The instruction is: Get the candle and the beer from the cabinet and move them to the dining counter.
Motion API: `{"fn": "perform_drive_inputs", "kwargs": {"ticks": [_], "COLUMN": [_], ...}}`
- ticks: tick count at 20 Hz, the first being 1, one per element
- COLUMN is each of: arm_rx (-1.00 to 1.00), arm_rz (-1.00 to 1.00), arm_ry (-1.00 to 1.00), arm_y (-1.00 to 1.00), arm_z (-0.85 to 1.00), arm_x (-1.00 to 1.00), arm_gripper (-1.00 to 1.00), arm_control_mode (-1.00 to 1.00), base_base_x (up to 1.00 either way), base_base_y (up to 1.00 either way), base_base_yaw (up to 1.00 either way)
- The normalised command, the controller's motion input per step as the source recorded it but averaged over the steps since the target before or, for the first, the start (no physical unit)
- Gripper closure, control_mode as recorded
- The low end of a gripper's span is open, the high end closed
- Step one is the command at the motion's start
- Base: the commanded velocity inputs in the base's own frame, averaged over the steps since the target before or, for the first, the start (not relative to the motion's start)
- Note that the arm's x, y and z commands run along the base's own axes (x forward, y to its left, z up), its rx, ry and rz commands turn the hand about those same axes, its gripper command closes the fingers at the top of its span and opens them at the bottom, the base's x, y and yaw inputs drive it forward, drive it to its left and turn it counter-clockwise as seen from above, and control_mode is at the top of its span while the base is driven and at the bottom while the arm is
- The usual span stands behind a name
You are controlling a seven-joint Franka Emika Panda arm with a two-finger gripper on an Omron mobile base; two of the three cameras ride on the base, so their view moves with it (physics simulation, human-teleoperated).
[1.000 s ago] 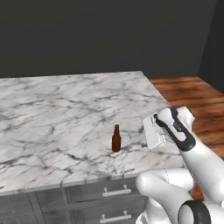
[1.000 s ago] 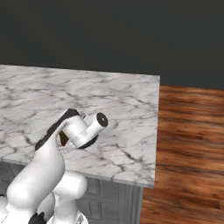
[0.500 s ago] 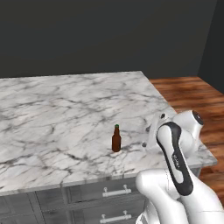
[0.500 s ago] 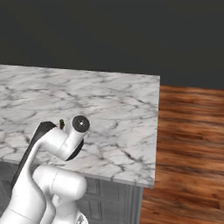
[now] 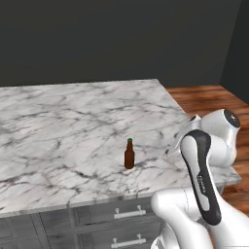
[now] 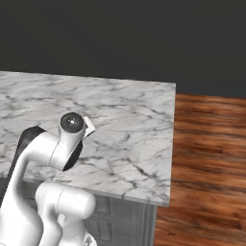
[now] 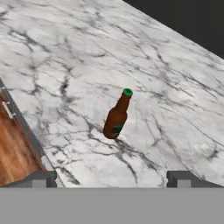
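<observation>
The beer (image 5: 129, 154), a small brown bottle with a green cap, stands upright on the white marble dining counter (image 5: 73, 121) near its front edge. In the hand view the beer (image 7: 117, 114) is a good way ahead of my gripper (image 7: 113, 179), which is open with nothing between its fingertips (image 7: 43, 178). My arm is folded back over the counter's front right corner (image 6: 158, 192). The candle and the cabinet are out of view.
Grey drawers with silver bar handles (image 5: 129, 212) sit under the counter. Wooden floor (image 6: 206, 153) lies past the counter's right edge. A dark wall (image 5: 121, 39) runs behind the slab.
The arm has swung and folded back from the bottle's right side toward the base. The beer has stayed put on the counter, and the gripper has stayed open.
</observation>
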Motion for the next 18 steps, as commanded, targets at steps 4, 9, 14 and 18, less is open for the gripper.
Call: {"fn": "perform_drive_inputs", "kwargs": {"ticks": [4, 9, 14, 18], "arm_rx": [0.00, 0.03, 0.07, 0.12], "arm_rz": [-0.37, -0.44, -0.50, -0.40], "arm_ry": [-0.06, -0.03, 0.00, -0.10], "arm_y": [-0.02, -0.01, 0.00, 0.04], "arm_z": [0.11, 0.12, 0.01, -0.30], "arm_x": [-0.59, -0.60, -0.54, -0.48], "arm_gripper": [-1.00, -1.00, -1.00, -1.00], "arm_control_mode": [-1.00, -1.00, -1.00, -1.00], "base_base_x": [0.00, 0.00, 0.00, 0.00], "base_base_y": [0.00, 0.00, 0.00, 0.00], "base_base_yaw": [0.00, 0.00, 0.00, 0.00]}}
